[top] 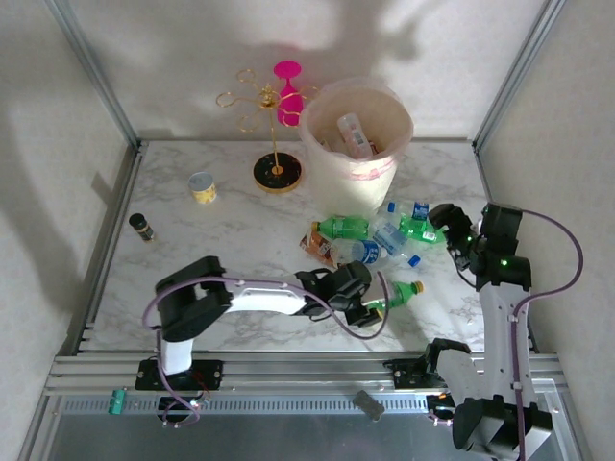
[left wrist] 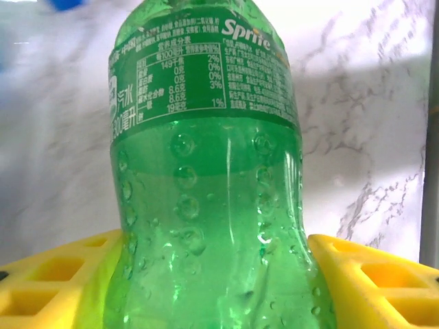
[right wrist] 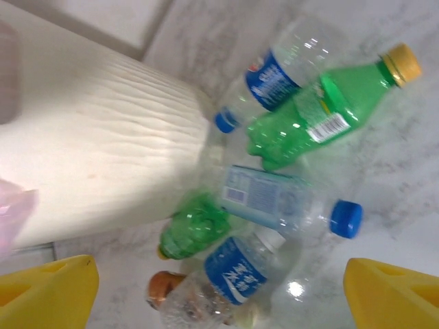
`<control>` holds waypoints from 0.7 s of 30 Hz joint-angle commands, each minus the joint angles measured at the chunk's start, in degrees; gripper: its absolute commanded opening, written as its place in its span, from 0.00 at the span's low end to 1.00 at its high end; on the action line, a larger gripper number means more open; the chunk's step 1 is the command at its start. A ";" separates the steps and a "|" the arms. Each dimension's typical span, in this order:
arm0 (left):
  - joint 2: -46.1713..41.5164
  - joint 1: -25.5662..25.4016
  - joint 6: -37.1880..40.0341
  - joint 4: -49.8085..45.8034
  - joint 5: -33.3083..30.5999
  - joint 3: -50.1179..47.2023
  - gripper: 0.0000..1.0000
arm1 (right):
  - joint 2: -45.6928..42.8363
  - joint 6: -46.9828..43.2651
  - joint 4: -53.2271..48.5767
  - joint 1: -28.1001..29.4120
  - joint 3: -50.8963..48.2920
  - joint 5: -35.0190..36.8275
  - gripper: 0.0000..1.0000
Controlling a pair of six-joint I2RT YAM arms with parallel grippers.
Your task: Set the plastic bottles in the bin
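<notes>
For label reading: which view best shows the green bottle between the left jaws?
Left wrist: the green bottle is close up, Sprite label legible. Top external shows it whole but small, yellow-capped.

Green bottle (left wrist: 206,226) — marble (grey-veined) table (top: 240,230).

Left arm (top: 259,299): white link, black joints, black base, lilac left cable (top: 147,312) running along it. Right arm (top: 497,322): same white-and-black build, lilac right cable (top: 580,257), small green light (top: 503,261) on its black wrist block. Left fingers (left wrist: 384,281): yellow, square pockets moulded in. Right fingers (right wrist: 48,291): yellow, plain blocks.
</notes>
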 commanded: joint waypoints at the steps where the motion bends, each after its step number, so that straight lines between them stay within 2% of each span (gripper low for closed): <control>1: -6.88 0.29 -5.54 3.44 -5.03 -3.65 0.46 | -0.77 0.08 3.66 0.90 1.24 -4.75 0.91; 8: -19.82 1.62 -11.52 2.76 -12.81 -9.94 0.47 | -5.30 -0.25 12.33 10.32 3.91 -3.03 0.88; 15: -31.58 3.68 -19.12 2.94 -21.31 -10.99 0.47 | -3.87 -2.50 20.23 17.35 5.34 -14.02 0.89; 17: -34.11 3.80 -20.26 3.96 -22.23 -10.56 0.47 | -5.08 -2.62 26.67 21.39 3.70 -17.07 0.91; 21: -37.53 3.90 -22.03 6.80 -22.02 -9.34 0.47 | -3.28 0.00 34.01 27.46 3.27 -18.59 0.91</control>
